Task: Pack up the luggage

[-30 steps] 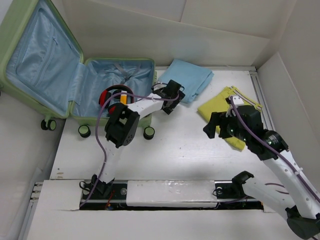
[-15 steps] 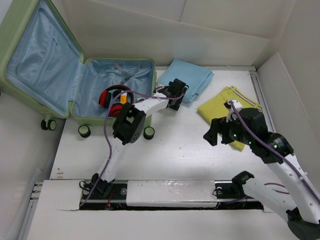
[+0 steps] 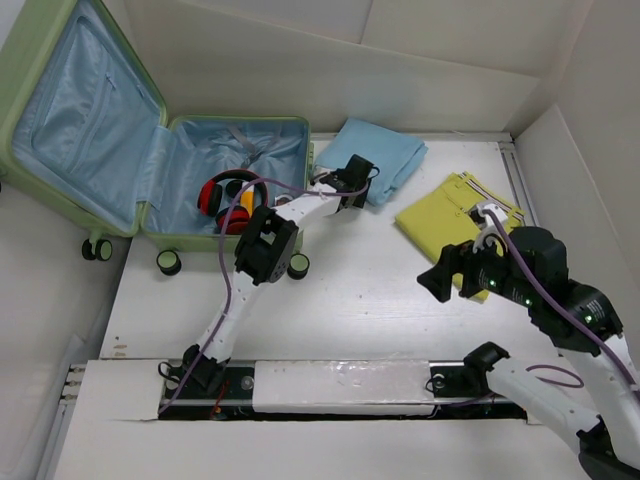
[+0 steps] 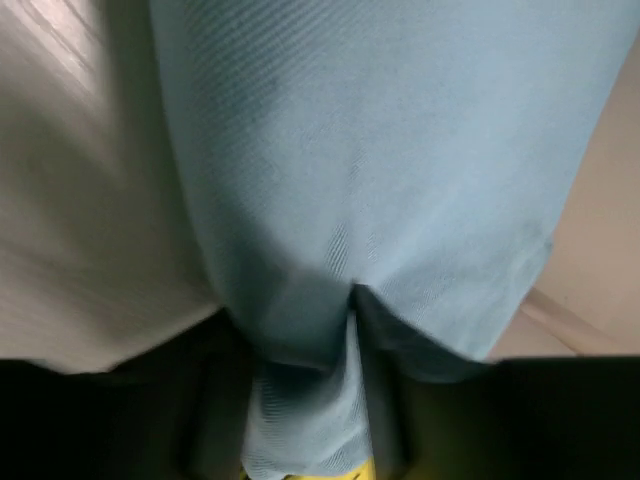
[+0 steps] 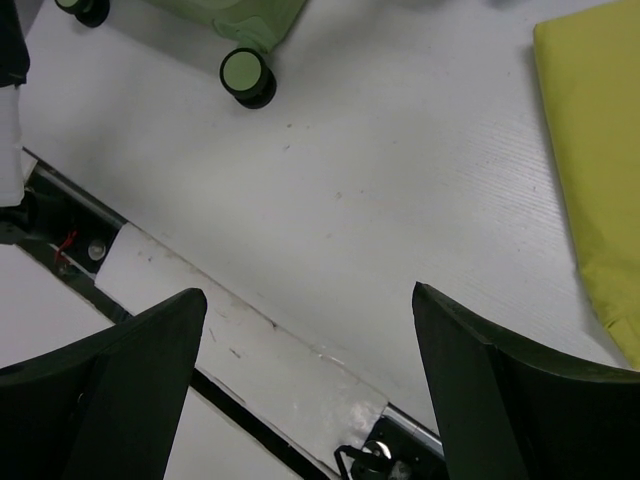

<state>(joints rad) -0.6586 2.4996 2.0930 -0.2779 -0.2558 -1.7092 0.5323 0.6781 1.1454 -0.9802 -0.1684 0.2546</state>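
Stretching left arm long across table (image 3: 370,290), elbow by luggage wheel (image 3: 298,265). Pinching near edge of blue cloth (image 3: 385,155) in left gripper (image 3: 350,180). Holding right arm bent up high at right, right gripper (image 5: 310,380) pointing down at table beside yellow cloth (image 3: 450,215), jaws spread wide, gripping nothing. Lying open at far left: luggage (image 3: 85,120), lid up, red headphones (image 3: 225,195) inside.

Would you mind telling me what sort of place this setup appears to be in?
Probably a robot lab test cell, not a home: white panel walls box in a table, two arms are bolted at its near edge, and the suitcase, blue cloth and yellow cloth look like staged props.
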